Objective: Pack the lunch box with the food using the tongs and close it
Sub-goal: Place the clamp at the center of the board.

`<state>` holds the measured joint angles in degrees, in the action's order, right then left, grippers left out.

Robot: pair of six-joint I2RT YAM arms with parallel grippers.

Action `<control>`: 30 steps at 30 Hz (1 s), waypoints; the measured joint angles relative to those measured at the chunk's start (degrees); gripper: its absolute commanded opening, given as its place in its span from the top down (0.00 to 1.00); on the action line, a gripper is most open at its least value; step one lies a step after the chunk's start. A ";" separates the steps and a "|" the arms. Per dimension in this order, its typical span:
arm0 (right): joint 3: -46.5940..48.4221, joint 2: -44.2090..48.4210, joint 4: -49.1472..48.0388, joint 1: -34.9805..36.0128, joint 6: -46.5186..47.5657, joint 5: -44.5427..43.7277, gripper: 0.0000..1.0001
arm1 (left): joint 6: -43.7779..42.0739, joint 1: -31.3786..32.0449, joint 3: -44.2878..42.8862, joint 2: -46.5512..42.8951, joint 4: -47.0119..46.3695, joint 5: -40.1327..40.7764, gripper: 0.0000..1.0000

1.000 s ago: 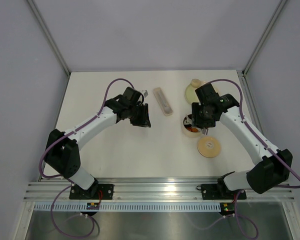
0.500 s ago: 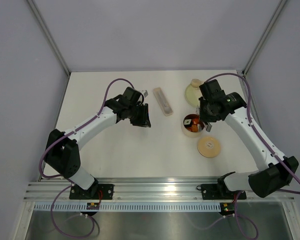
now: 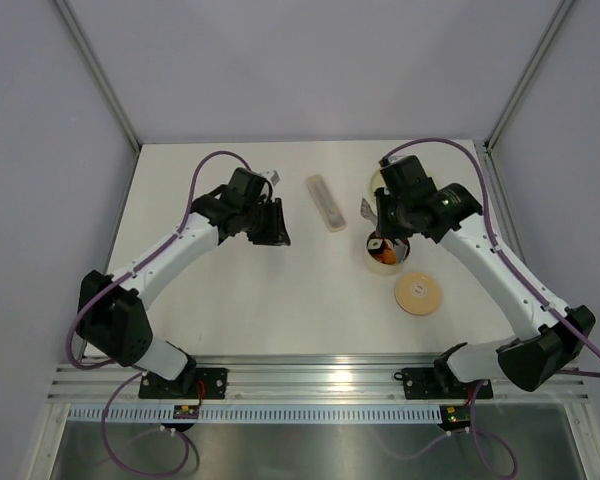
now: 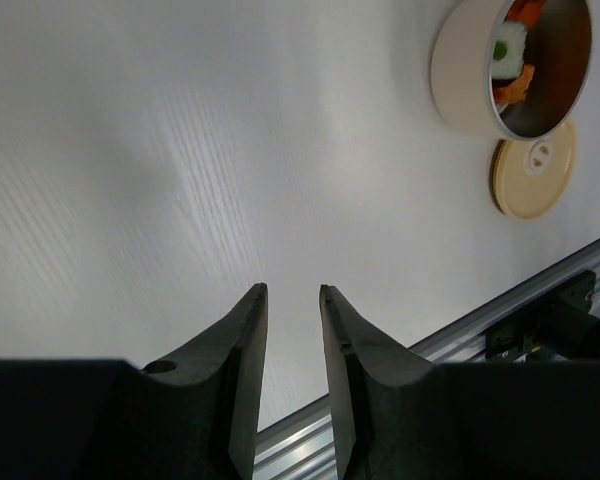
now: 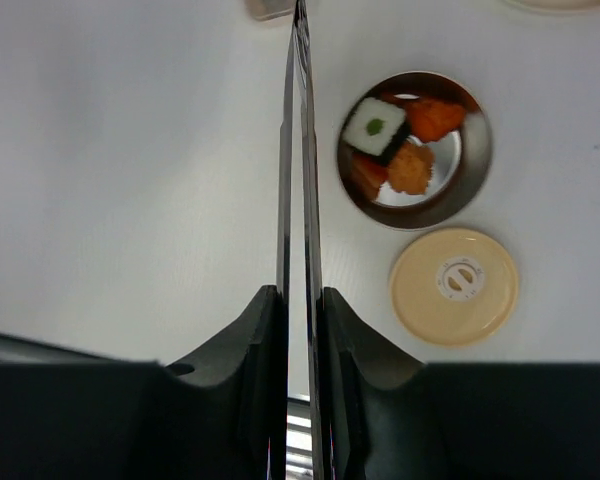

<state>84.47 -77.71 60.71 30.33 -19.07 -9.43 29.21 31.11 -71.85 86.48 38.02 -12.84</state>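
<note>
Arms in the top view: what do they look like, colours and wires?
Both the left arm and right arm have white tube-like links, bulky black joints and a looping purple cable. Each ends in a black tool with two tapered fingers.

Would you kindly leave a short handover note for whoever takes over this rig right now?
Left end effector: open, empty, over bare table.
Right end effector: shut on the tongs, whose tips are together and carry nothing.
Lunch box: open, with its lid lying flat on the table beside it.
Done: several pieces of food are in the box.
Left: check the plate, mostly hidden behind the right arm, for any more food, then put the lid on.
</note>
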 measured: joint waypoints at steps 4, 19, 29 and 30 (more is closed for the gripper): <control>-0.31 -2.75 -4.15 9.03 2.21 0.09 0.80 | 0.87 -4.76 -0.17 -5.51 1.36 0.66 0.67; -11.93 -15.85 -30.45 20.79 7.23 -4.07 0.80 | 4.92 -19.41 -0.63 -19.43 4.70 2.40 0.62; -9.55 -29.29 -40.96 20.79 9.35 -5.16 0.49 | 5.64 -19.45 1.77 -19.67 5.38 2.38 0.60; -8.79 -30.49 -41.16 20.79 9.51 -5.16 0.42 | 5.62 -19.45 1.92 -19.67 5.40 2.38 0.60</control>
<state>75.68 -108.20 19.55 51.11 -9.56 -14.59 34.83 11.66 -69.93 66.81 43.42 -10.46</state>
